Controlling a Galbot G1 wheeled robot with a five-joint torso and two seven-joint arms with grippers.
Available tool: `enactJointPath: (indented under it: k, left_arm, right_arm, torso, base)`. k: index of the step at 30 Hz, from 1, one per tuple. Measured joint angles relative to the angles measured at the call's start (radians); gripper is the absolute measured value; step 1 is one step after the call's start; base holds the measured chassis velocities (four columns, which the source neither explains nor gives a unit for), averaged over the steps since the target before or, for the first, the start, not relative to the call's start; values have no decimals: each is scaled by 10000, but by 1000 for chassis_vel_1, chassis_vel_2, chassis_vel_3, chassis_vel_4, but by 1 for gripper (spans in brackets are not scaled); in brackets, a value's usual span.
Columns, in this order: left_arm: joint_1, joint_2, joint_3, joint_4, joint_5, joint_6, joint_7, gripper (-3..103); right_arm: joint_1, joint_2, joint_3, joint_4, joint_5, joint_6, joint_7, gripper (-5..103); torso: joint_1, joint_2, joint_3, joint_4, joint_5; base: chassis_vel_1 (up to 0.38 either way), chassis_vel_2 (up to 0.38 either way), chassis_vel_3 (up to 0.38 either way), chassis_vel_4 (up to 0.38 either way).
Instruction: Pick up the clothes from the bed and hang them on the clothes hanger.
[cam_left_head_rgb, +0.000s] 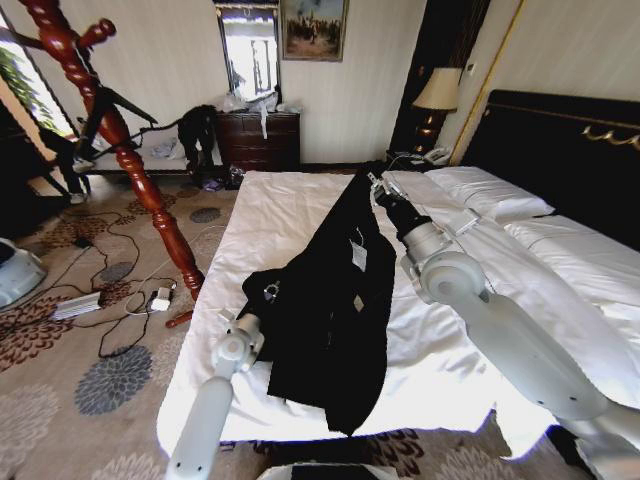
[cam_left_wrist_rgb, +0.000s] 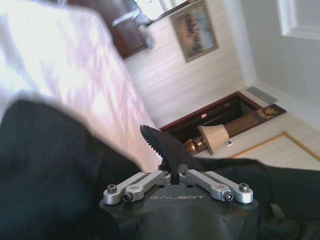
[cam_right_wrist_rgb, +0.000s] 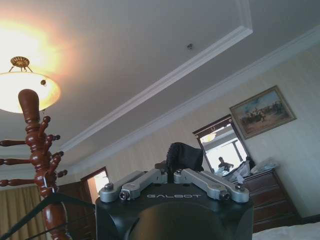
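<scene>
The clothes (cam_left_head_rgb: 335, 300), a black coat with a small white tag, hang stretched above the white bed (cam_left_head_rgb: 290, 205) between my two grippers. My right gripper (cam_left_head_rgb: 377, 186) is shut on the coat's upper end, raised over the middle of the bed. In the right wrist view a bunch of black cloth sits pinched in the right gripper (cam_right_wrist_rgb: 184, 157), which points at the ceiling. My left gripper (cam_left_head_rgb: 252, 322) is shut on the coat's lower left edge near the bed's foot; black cloth (cam_left_wrist_rgb: 45, 165) drapes around the left gripper (cam_left_wrist_rgb: 162, 150). The reddish-brown clothes hanger (cam_left_head_rgb: 100, 120) stands off the bed's left side and also shows in the right wrist view (cam_right_wrist_rgb: 37, 150).
A black coat hanger hangs on the coat stand. Cables and a power strip (cam_left_head_rgb: 78, 305) lie on the patterned carpet left of the bed. A dark dresser (cam_left_head_rgb: 258, 140) stands at the far wall, a lamp (cam_left_head_rgb: 437, 95) beside the black headboard (cam_left_head_rgb: 560, 140).
</scene>
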Motion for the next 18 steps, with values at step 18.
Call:
enactJointPath:
  k: [18]
  left_arm:
    - [-4106, 7378, -1663, -2230, -3699, 251, -1698, 2]
  right_arm:
    - [1889, -798, 390, -407, 233, -260, 221, 1]
  torso:
    - [1, -1, 0, -9, 2]
  base:
    - [0, 0, 0, 0]
